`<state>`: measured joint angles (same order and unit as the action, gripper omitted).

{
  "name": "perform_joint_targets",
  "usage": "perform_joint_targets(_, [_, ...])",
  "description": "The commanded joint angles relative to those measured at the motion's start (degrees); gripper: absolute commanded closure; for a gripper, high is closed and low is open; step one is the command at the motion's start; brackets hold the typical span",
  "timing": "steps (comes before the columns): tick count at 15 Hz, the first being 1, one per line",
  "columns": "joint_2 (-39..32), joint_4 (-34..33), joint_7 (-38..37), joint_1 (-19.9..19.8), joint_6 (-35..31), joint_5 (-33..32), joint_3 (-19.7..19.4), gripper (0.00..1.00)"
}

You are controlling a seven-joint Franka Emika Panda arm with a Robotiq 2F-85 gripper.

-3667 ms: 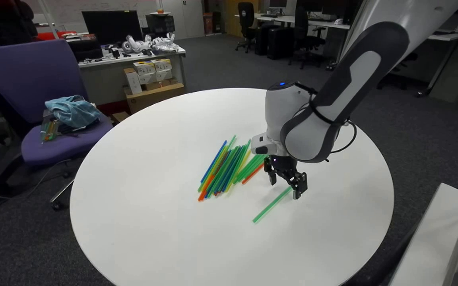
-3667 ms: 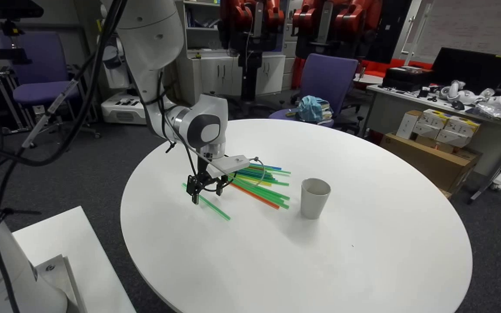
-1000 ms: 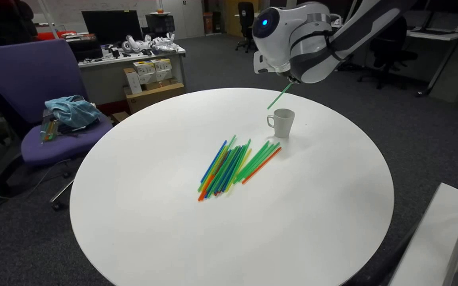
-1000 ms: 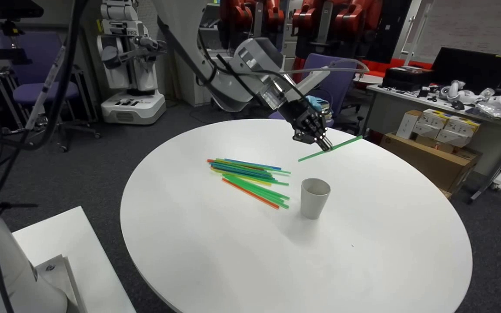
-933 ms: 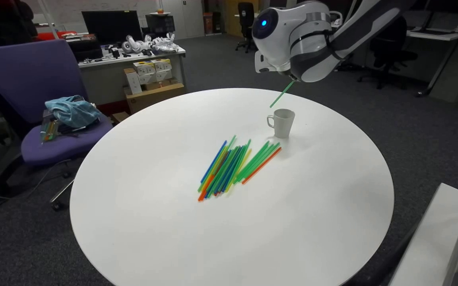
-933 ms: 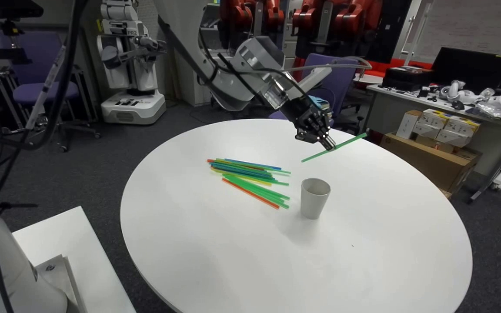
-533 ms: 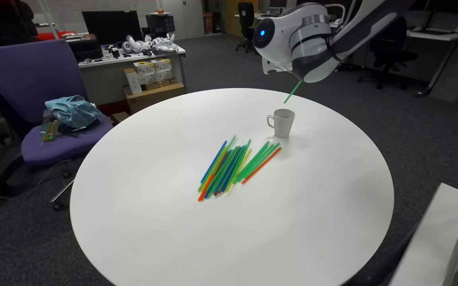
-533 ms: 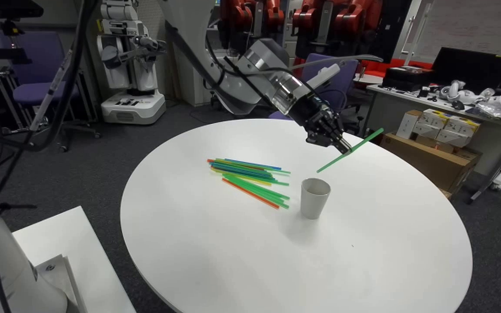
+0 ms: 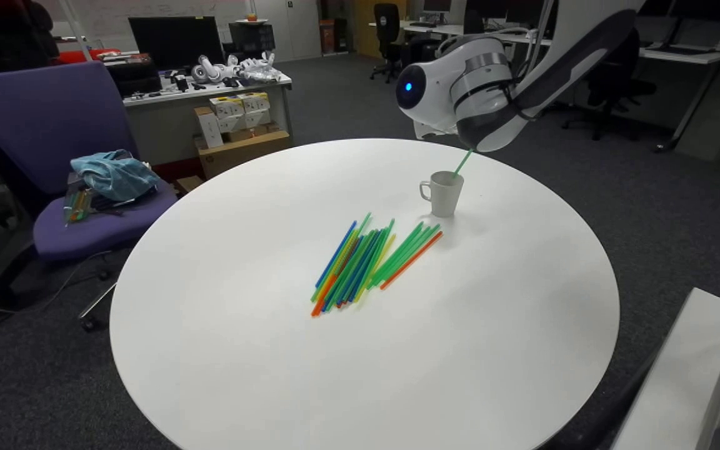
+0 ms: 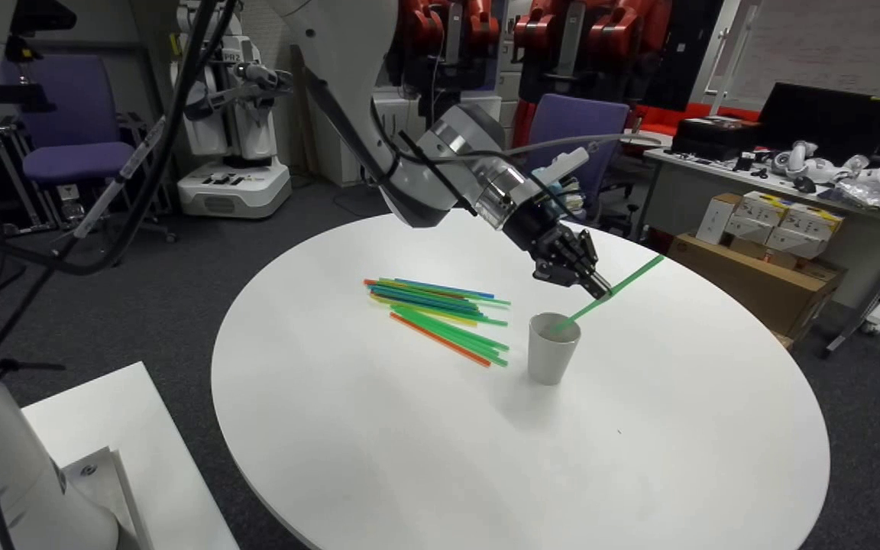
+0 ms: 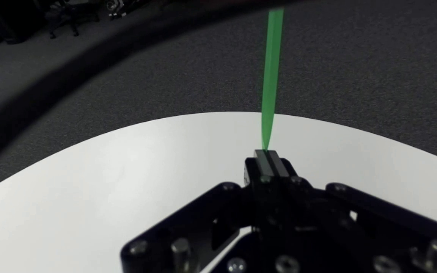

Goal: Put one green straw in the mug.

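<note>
My gripper [image 10: 602, 292] is shut on a green straw [image 10: 642, 273], gripping it near its middle; in the wrist view the straw [image 11: 271, 76] is pinched flat between the fingertips. It slants, its upper part pointing up and away from the jaws. The straw's lower end dips inside the mouth of the white mug [image 10: 548, 360], which stands upright on the table. In an exterior view the green straw [image 9: 464, 161] also enters the mug [image 9: 445, 196], while the robot's wrist hides the fingers. The mug does not show in the wrist view.
A pile of mixed straws [image 9: 354, 265] lies on the round white table [image 9: 241, 375] beside the mug. Closer to the mug lie several green straws [image 10: 451, 334] and an orange straw [image 10: 440, 341]. A purple chair [image 9: 60, 125] stands past the table's edge.
Nearly four seconds ago the open gripper was over a lone green straw on the table. During the last second the held straw has travelled above the mug and down, its lower end now within the mouth.
</note>
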<state>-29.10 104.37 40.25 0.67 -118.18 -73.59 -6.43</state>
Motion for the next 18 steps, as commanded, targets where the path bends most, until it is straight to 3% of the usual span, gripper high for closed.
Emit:
perform_joint_targets(1, [-2.1, -1.7, -1.3, -0.9, 2.3, -1.9, 1.7, 1.00])
perform_joint_targets(9, [-4.3, -1.8, -1.0, -0.6, 3.6, -2.9, 2.1, 1.00])
perform_joint_targets(11, [-4.6, -1.8, -0.9, -0.5, 4.2, -3.2, 2.3, 0.72])
perform_joint_targets(18, [-5.1, -2.0, -0.9, -0.7, 5.6, -3.2, 2.9, 0.22])
